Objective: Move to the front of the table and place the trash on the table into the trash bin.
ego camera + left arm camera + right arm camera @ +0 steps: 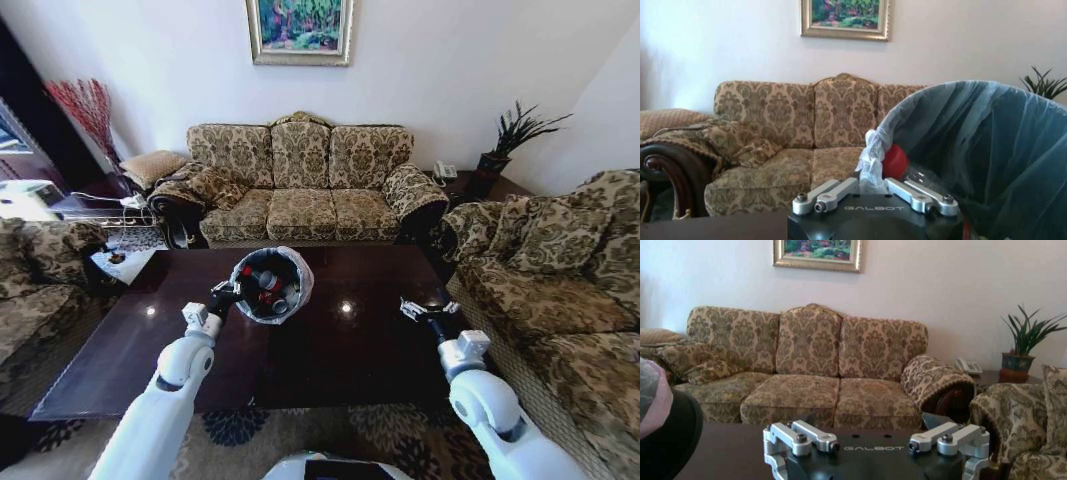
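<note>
The left gripper [226,297] pinches the tilted trash bin [272,285] (mouth up); right gripper [420,310] spread wide.

Glossy dark brown table [340,350]; whitish-lined dark trash bin [296,292]; gold-patterned sofa [300,185]

Dark table [330,350] below raised trash bin [272,285]

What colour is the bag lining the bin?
The bag is translucent whitish over the dark bin, best seen in the left wrist view.
</note>
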{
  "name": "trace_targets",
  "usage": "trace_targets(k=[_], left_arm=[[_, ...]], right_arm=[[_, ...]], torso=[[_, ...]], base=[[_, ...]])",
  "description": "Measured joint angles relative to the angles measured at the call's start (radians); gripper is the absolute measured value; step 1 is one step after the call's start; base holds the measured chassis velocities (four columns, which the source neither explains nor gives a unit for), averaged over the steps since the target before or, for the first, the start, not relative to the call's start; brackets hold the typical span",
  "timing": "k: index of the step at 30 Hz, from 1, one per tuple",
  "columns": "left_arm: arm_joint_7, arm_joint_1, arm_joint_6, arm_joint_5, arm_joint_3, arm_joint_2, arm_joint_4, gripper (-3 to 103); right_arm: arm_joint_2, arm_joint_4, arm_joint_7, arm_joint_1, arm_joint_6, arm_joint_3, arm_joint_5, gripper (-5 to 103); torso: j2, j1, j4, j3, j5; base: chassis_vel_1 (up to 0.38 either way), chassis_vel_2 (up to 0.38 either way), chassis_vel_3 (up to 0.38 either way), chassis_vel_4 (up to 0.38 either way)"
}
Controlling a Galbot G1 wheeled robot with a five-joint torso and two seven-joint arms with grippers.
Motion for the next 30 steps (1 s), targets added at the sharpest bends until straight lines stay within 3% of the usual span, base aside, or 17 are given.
trace_targets(k=[30], left_arm=[[0.004, 0.024, 0.018, 0.004, -0.006, -0.018, -0.036, 1]], right_arm=[[0.013, -0.002, -0.011, -0.004, -0.001, -0.039, -0.026, 100]], torso=[[0.0, 0.0, 0.0006, 0.0, 0.0001]], base=[[0.092, -0.039, -0.04, 0.092]])
